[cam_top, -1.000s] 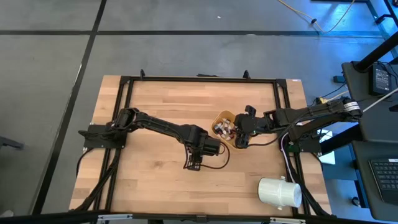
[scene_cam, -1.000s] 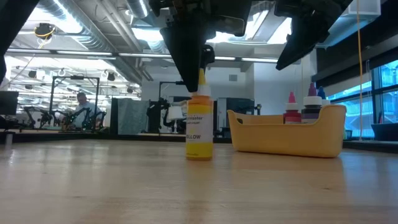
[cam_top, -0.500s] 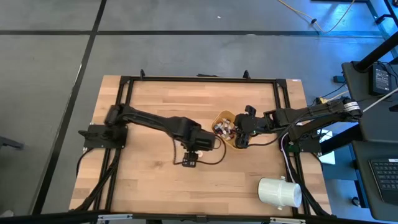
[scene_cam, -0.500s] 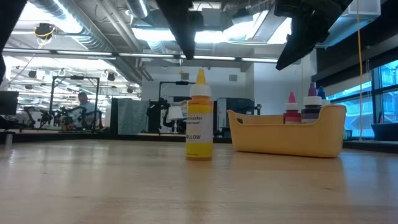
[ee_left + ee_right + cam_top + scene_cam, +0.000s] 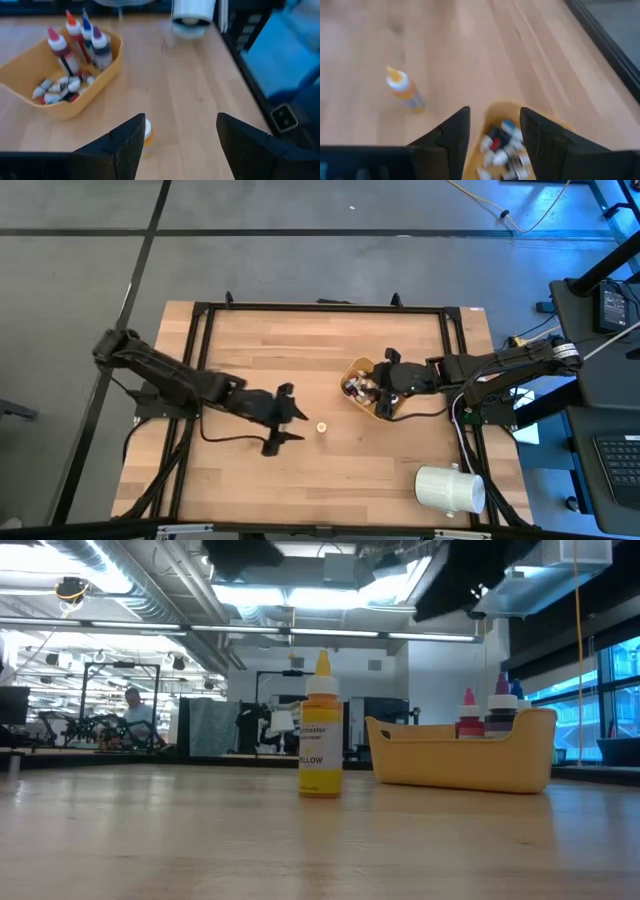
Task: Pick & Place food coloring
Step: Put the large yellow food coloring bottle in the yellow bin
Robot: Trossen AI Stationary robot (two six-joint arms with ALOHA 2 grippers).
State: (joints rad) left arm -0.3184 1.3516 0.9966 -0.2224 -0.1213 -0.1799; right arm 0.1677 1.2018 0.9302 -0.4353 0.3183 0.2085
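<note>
Presently, yellow bottle [image 5: 322, 427] upright on desk [image 5: 250, 350], free; left tool [image 5: 290, 415] beside it, spread wide, empty; right tool [image 5: 383, 388] over bowl [image 5: 357, 367], parted, empty.

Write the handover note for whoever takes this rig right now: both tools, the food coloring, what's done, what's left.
Left tool: open, empty, off to the left of the yellow bottle.
Right tool: open, empty, over the yellow-orange bowl.
Yellow bottle: upright on the table, apart from the bowl.
In the bowl: a few tall dropper bottles standing, small bottles lying in a heap.
White roll: lying at the table's near right corner.
Done: one bottle out and standing.
Left: likely the rest of the bowl's bottles.
</note>
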